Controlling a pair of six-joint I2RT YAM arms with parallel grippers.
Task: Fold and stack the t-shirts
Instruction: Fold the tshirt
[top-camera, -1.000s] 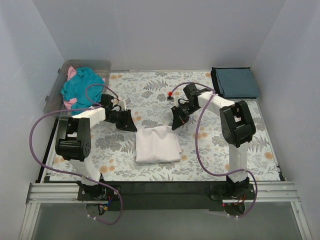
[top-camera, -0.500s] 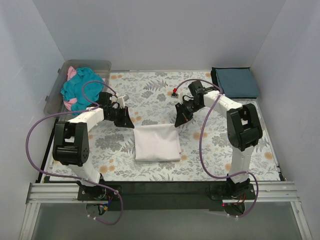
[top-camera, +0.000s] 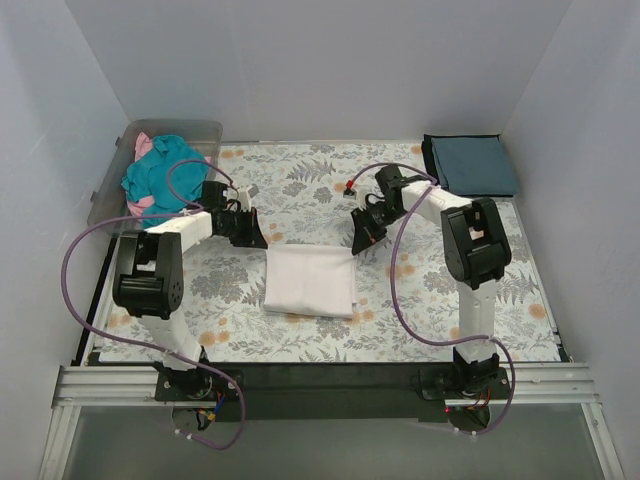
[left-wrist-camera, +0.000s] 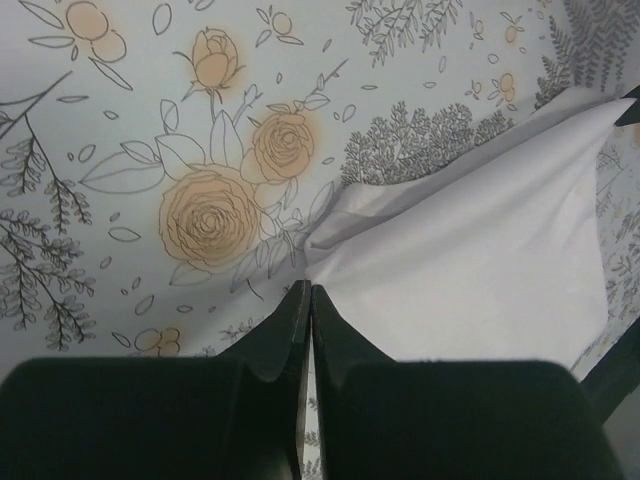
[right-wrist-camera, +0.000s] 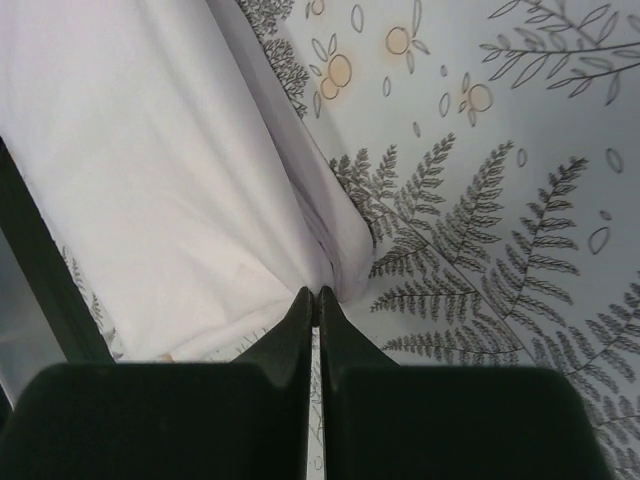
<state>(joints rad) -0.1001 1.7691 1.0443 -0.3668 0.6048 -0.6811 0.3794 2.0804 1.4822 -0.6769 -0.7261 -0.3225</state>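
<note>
A white t-shirt (top-camera: 310, 282), folded into a rectangle, lies mid-table on the floral cover. My left gripper (top-camera: 257, 240) is shut on its far left corner; in the left wrist view the cloth (left-wrist-camera: 480, 240) runs to a point at the shut gripper (left-wrist-camera: 308, 290). My right gripper (top-camera: 358, 243) is shut on the far right corner, and the right wrist view shows the shirt's folds (right-wrist-camera: 150, 180) bunching into the shut gripper (right-wrist-camera: 317, 293). A folded dark slate-blue t-shirt (top-camera: 470, 165) lies at the back right. Teal (top-camera: 165, 175) and pink (top-camera: 143, 147) t-shirts sit crumpled in a bin.
The clear plastic bin (top-camera: 205, 130) stands at the back left corner. White walls close in the back and both sides. The floral table cover (top-camera: 300, 185) spreads under everything. Purple cables loop from both arms.
The left gripper has shut on the shirt's far left corner. The white shirt has shifted slightly left, its far edge now stretched between both grippers. The right gripper stayed shut.
</note>
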